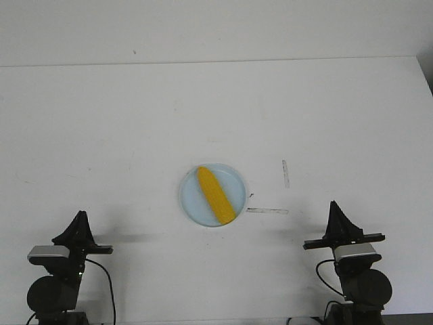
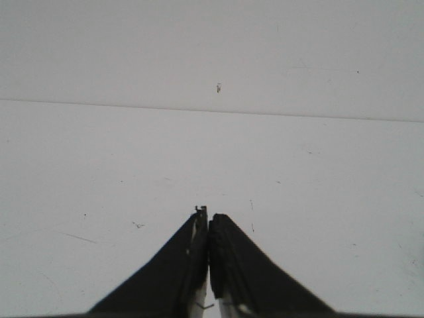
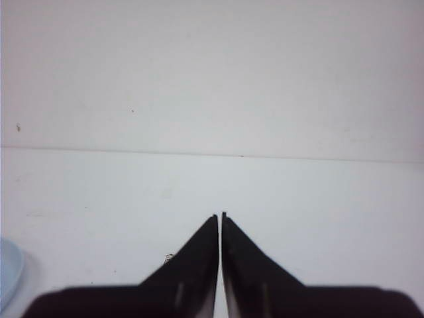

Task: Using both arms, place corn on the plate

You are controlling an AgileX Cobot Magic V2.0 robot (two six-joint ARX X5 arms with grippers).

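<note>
Corn (image 1: pixel 216 196) lies on the plate (image 1: pixel 191 203); both arms are parked clear of it.

The step looks finished, so the sound move is to keep the left end effector (image 1: pixel 80 218) and right end effector (image 1: pixel 334 208) clenched, empty, well apart from the plate on the tabletop (image 1: pixel 101 122). Count: one corn, one plate, two arms; possibly a faint tape strip just beside the plate.

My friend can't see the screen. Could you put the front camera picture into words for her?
A bright yellow toy corn cob lies diagonally on a round light-blue plastic plate in the middle of a white table. Two black robot arms sit at the near edge, the left gripper and right gripper both shut and empty.
</note>
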